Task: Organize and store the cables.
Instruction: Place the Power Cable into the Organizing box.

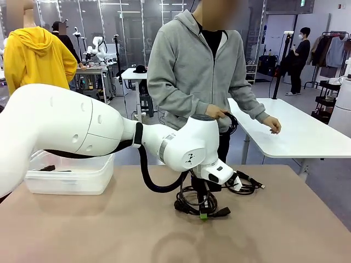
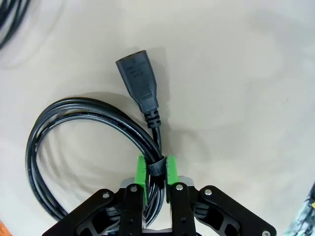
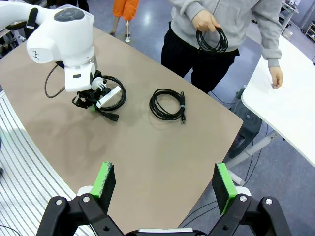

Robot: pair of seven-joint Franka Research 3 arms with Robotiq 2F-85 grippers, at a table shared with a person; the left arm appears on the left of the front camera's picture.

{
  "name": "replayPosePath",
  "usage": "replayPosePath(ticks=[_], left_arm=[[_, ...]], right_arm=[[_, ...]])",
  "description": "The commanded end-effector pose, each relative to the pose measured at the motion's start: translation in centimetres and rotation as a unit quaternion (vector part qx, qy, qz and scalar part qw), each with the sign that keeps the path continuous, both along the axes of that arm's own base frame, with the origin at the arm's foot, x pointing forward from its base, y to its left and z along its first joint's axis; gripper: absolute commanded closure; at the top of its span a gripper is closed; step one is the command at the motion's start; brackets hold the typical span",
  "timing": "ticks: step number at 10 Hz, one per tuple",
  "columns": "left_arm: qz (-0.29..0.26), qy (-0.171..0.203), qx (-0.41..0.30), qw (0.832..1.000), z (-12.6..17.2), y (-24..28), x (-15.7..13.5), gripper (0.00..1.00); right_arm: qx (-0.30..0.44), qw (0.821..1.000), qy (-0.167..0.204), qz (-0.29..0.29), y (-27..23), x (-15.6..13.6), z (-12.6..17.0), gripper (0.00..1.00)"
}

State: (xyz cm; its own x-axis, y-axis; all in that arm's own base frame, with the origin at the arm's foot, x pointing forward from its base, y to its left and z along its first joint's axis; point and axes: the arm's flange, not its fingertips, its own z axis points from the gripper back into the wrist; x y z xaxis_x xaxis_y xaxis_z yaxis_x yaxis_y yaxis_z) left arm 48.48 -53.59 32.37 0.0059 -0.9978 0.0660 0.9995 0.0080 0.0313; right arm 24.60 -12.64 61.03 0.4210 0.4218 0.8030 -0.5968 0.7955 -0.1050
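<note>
A coiled black cable (image 1: 193, 204) with a chunky plug (image 2: 140, 83) lies on the tan table, and my left gripper (image 1: 203, 215) points straight down onto it. Its green pads (image 2: 141, 169) are shut on the bundle where a strap binds the loops (image 2: 74, 128). A second coiled cable (image 3: 167, 104) lies flat on the table beyond it, toward the person (image 1: 248, 183). The person's hand holds a third cable coil (image 1: 231, 121) at waist height (image 3: 211, 39). My right gripper (image 3: 165, 179) hangs open high above the table, nothing between its fingers.
A clear plastic bin (image 1: 71, 178) with dark cords inside stands at the table's left. A white table (image 1: 307, 131) stands behind on the right, with the person's other hand (image 1: 272, 126) on it. My left arm (image 1: 82, 126) spans the table's left half.
</note>
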Motion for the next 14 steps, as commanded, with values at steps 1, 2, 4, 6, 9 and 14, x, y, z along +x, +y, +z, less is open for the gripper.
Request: replayPosePath(ticks=[1, 2, 4, 6, 9, 14], left_arm=[[-0.04, 0.0, -0.026, 0.999, 5.1, 0.2, -0.8, 0.91], [-0.058, -0.005, -0.034, 0.998, 8.3, 0.3, -1.3, 0.91], [-0.094, -0.007, -0.048, 0.994, 12.5, 0.6, -2.3, 0.91], [-0.095, -0.009, -0.056, 0.994, 13.4, 0.6, -2.9, 0.91], [-0.087, -0.029, -0.049, 0.995, 14.4, -0.3, -2.8, 0.91], [-0.129, -0.061, -0.05, 0.988, 16.5, 0.6, -2.3, 0.82]], right_arm=[[0.001, 1.0, 0.0, 0.0, -0.1, 0.0, -0.1, 0.0], [0.001, 1.0, 0.0, 0.0, -0.1, 0.0, -0.1, 0.0], [0.001, 1.0, 0.0, 0.0, -0.1, 0.0, -0.1, 0.0], [0.001, 1.0, 0.0, 0.0, -0.1, 0.0, -0.1, 0.0], [0.001, 1.0, 0.0, 0.0, -0.1, 0.0, -0.1, 0.0], [0.001, 1.0, 0.0, 0.0, -0.1, 0.0, -0.1, 0.0]])
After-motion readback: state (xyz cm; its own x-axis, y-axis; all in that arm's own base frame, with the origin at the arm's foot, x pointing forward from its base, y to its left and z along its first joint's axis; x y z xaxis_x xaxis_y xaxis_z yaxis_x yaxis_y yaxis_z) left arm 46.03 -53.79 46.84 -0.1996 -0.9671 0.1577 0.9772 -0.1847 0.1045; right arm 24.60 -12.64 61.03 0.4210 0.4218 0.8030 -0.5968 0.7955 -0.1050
